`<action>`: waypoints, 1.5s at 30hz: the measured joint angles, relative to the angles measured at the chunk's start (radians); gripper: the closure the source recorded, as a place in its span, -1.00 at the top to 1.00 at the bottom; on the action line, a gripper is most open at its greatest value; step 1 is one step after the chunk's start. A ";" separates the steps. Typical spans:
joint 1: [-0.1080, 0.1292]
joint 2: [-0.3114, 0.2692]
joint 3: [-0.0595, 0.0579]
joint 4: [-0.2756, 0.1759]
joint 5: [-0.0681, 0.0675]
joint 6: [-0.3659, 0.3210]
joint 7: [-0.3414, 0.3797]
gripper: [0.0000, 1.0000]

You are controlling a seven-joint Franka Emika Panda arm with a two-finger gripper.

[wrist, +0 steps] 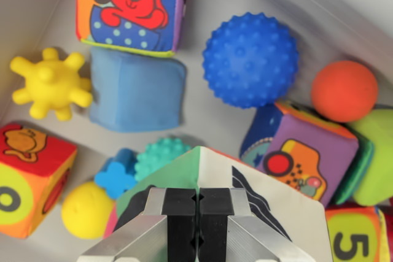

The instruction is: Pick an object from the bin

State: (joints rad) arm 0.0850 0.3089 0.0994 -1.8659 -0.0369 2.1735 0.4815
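My gripper (198, 213) is at the bottom centre of the wrist view, its black pads (182, 219) pressed together with no gap. They pinch the ridge of a soft cube (258, 194) with a green face and a white face bearing a dark pattern. This cube looms large and close, covering part of the toys below it. The white bin (31, 4) holds several other toys around it.
In the bin lie a blue spiky ball (250, 59), an orange ball (344, 90), a yellow spiky ball (50, 84), a blue soft block (136, 90), a dog-print cube (132, 7), a purple cube (301, 157), a teal bumpy ball (161, 157) and a yellow ball (87, 210).
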 joint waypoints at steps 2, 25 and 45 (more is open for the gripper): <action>0.000 -0.009 0.000 0.010 0.002 -0.020 -0.001 -1.00; 0.000 -0.084 0.001 0.143 0.011 -0.226 -0.009 -1.00; 0.001 -0.098 0.001 0.238 0.012 -0.335 -0.011 -1.00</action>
State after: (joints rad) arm 0.0860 0.2107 0.1002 -1.6280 -0.0248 1.8384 0.4706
